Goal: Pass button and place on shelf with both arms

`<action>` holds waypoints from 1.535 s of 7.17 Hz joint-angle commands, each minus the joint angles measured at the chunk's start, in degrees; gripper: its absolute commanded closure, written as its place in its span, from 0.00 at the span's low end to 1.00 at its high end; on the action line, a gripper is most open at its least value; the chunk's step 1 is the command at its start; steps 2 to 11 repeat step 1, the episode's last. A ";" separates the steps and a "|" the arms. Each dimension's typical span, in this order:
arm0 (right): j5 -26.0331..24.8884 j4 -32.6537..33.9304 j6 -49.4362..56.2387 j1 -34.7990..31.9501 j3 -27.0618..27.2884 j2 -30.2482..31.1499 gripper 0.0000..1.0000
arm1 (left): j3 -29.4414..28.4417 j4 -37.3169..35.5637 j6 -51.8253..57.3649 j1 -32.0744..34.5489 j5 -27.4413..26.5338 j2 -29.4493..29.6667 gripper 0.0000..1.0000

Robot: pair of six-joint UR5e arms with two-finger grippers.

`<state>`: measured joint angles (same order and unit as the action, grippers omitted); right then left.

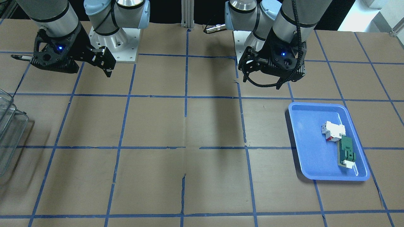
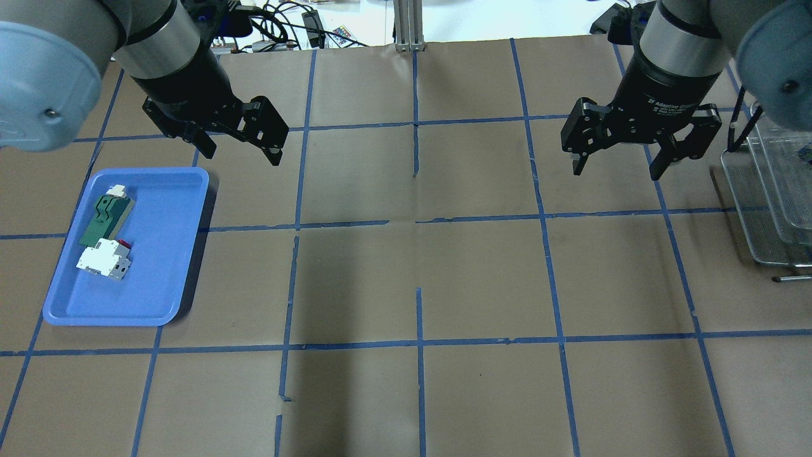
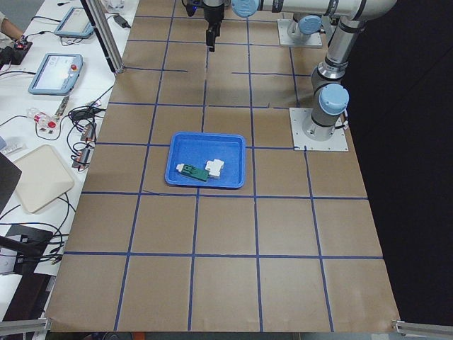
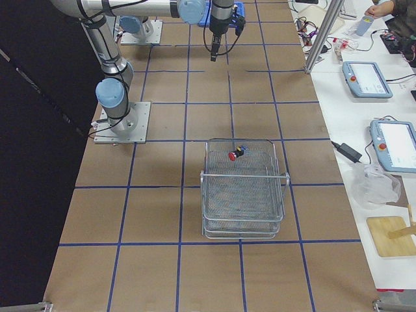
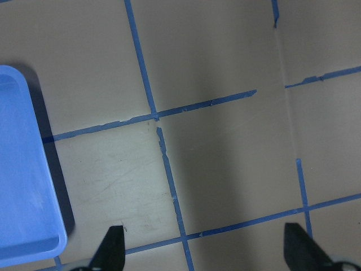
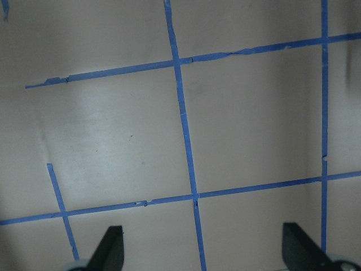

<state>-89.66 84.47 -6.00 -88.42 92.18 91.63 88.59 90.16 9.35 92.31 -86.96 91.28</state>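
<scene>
Exterior right view is my only look at the result, so I lean on it and work down from the big things. The table [image 2: 482, 279] is brown paper gridded with blue tape. The left arm [image 2: 171, 57] and right arm [image 2: 679, 44] both hang above it, well apart from each other.

The shelf [image 4: 242, 231] stands at the right arm's end of the table, and the blue tray [image 2: 158, 266] lies at the other end. The left gripper [image 2: 242, 153] hovers near the tray's corner with its jaws spread and nothing between them. The right gripper [image 2: 616, 170] is likewise released and empty, near the shelf but clear of it (both wrist views show only bare paper between the fingertips).

In the tray a green component [image 2: 104, 216] lies touching a white component [image 2: 101, 260]. The button [image 4: 233, 155] rests on the shelf's top tier, apparently on its side, close to the end facing the middle of the table.

I judge the placing done. The risk now is disturbance. A round cap on open mesh could roll towards that near edge, and a careless retreat by the right arm could brush the rack and shake the button off.
</scene>
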 commanded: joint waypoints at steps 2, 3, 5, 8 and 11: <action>0.01 0.17 0.02 0.00 0.28 0.04 0.00 | 0.00 -0.07 -0.03 0.06 0.03 0.04 0.00; 0.01 0.17 0.02 0.00 0.28 0.04 0.00 | 0.00 -0.07 -0.03 0.06 0.03 0.04 0.00; 0.01 0.17 0.02 0.00 0.28 0.04 0.00 | 0.00 -0.07 -0.03 0.06 0.03 0.04 0.00; 0.01 0.17 0.02 0.00 0.28 0.04 0.00 | 0.00 -0.07 -0.03 0.06 0.03 0.04 0.00; 0.01 0.17 0.02 0.00 0.28 0.04 0.00 | 0.00 -0.07 -0.03 0.06 0.03 0.04 0.00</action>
